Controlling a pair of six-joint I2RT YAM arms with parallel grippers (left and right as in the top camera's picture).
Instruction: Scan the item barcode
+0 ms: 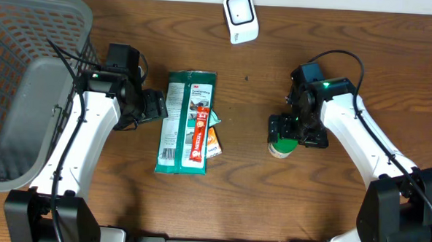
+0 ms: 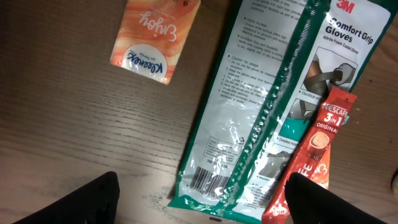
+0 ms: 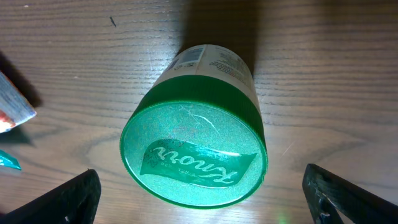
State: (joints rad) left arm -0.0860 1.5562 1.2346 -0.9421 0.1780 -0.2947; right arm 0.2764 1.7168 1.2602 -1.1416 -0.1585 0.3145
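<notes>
A green-lidded Knorr jar stands upright on the table. My right gripper is at it, open, with one finger on either side of the lid. A green 3M glove pack lies flat mid-table, its barcode facing up near my left gripper. That gripper is open at the pack's left edge, holding nothing. A red Nescafe stick lies on the pack. An orange Kleenex pack lies beside it. The white scanner sits at the back.
A grey mesh basket fills the left side of the table, close behind the left arm. Bare wood lies between the glove pack and the jar.
</notes>
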